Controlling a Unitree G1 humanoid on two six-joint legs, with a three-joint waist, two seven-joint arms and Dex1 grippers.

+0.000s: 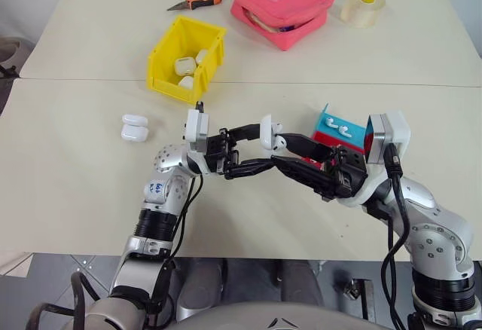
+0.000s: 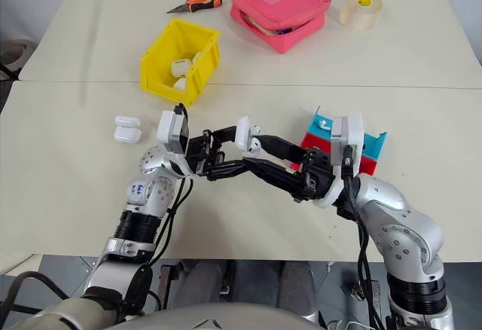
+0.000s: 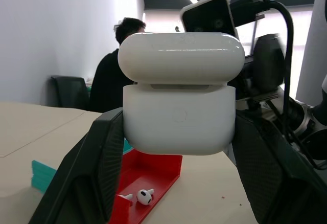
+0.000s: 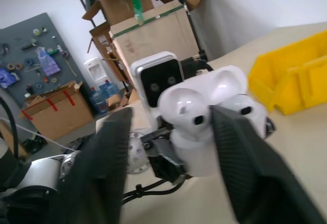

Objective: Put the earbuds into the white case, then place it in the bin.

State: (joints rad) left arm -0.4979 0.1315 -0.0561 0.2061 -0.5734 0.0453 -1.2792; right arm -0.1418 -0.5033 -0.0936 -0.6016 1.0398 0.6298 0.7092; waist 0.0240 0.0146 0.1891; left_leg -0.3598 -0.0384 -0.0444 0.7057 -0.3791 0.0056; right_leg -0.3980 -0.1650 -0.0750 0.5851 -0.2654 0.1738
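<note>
You see L gripper clamped on white case, lid up, held mid-air above table. R gripper jaws apart, either side of case, not gripping. Earbuds in blue tray. Yellow bin further back w/ other cases.
</note>
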